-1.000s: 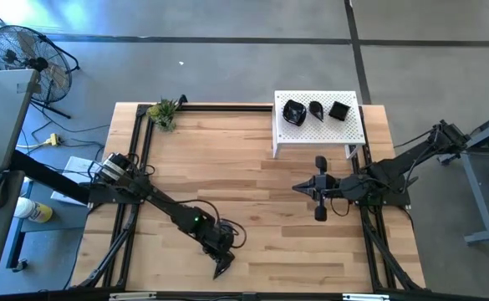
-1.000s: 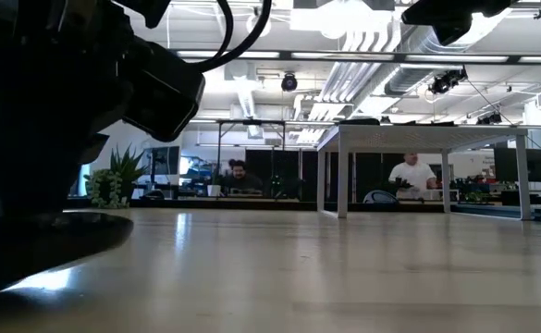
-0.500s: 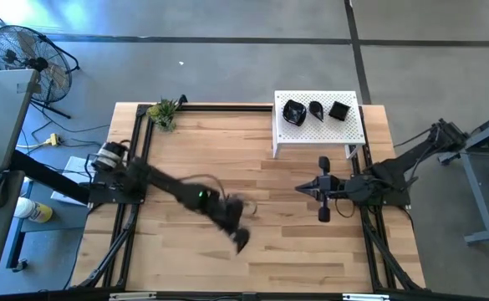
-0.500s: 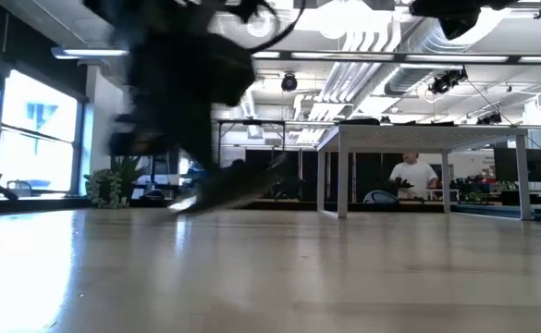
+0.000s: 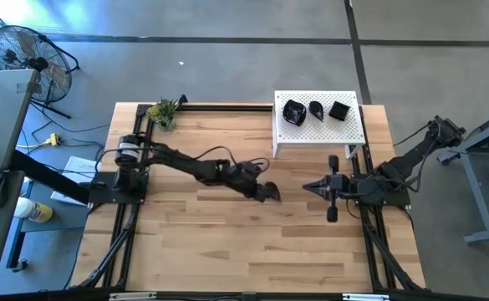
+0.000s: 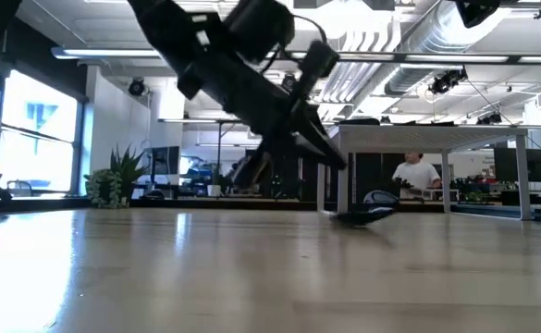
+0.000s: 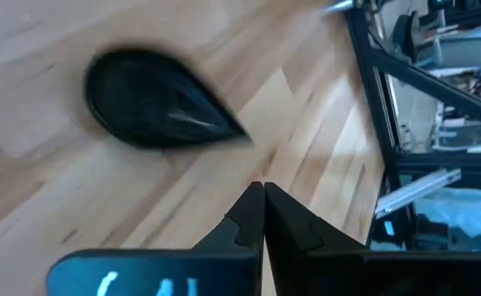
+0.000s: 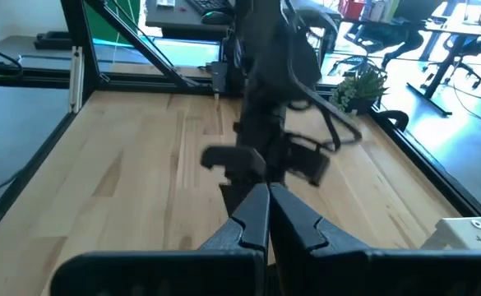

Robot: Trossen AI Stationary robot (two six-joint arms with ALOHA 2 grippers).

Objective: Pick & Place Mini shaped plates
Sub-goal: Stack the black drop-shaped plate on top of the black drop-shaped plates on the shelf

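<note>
From above, we see three mini shaped plates (image 5: 315,110) sitting in a row on the white perforated platform (image 5: 348,134) at the far right of the tabletop (image 5: 194,242). The left tool (image 5: 271,193) reaches out over mid-table, its fingers pinched together; from here we cannot tell whether a plate sits under it. The right tool (image 5: 309,187) waits just opposite, likewise closed and empty.

At table height, a dark dish (image 6: 367,216) lies low on the wood in front of the platform's legs, below the left arm.

Through the left wrist camera, we see the teardrop plate (image 7: 158,111) lying flat on the boards just beyond the pinched fingertips (image 7: 261,197), apart from them, so nothing is gripped.

Through the right wrist camera, closed fingers (image 8: 266,205) point at the left arm across the table.

We judge these dishes light, rigid, glossy and so slippery, and likely to chip if dropped. The raised rim is the place to grip, one finger inside and one outside; on the teardrop, the broad rounded end looks safer than the narrow tip.
</note>
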